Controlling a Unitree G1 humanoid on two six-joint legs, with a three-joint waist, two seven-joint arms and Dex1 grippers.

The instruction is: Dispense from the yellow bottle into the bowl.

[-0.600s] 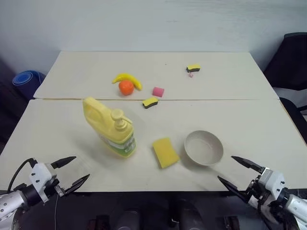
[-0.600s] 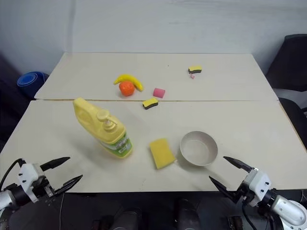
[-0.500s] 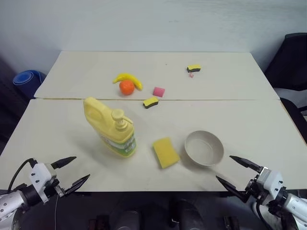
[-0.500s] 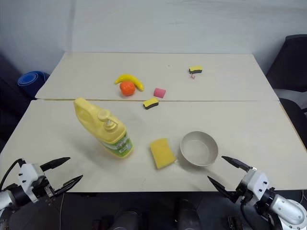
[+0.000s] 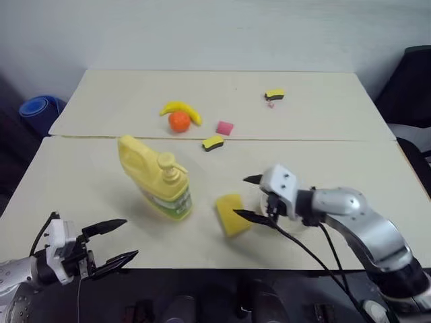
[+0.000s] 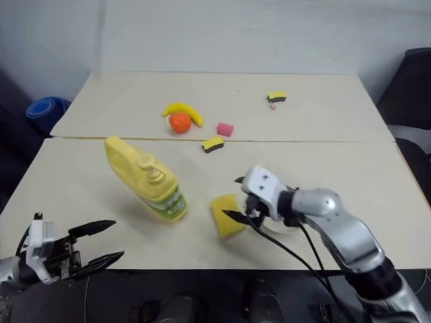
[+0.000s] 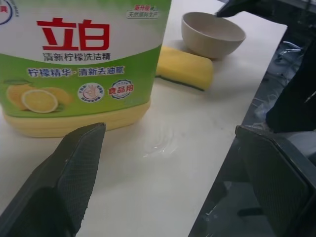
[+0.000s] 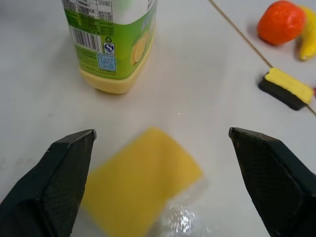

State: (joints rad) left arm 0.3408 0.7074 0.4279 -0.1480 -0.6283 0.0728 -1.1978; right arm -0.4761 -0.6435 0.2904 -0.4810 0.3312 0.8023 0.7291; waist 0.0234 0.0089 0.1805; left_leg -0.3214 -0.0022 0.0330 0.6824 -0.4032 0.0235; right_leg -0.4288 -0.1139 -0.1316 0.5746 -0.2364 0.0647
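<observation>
The bottle (image 5: 156, 176) stands upright on the near table (image 5: 81, 195), left of centre, its pump top facing the front edge and its green label low on the side. The sponge (image 5: 231, 214) lies flat just right of it, and the bowl (image 7: 212, 34) sits just beyond the sponge on the right, largely covered by the right arm in the head views.

The right gripper (image 5: 253, 196) hangs over the gap between sponge and bowl, pointing left toward the bottle, its two fingers spread wide with nothing between them. In its wrist view the sponge lies between the jaws and the bottle's base stands farther on, well apart from both fingertips.

The left gripper (image 5: 116, 239) sits at the table's front-left edge, jaws wide apart and empty. In its wrist view the bottle's label faces the camera, near but not touching the fingers; the sponge and bowl lie beyond it.

On the far table lie a banana (image 5: 179, 109), an orange (image 5: 178, 121), a pink block (image 5: 224, 127) and a small yellow-black sponge, with another at the seam between the tables.
</observation>
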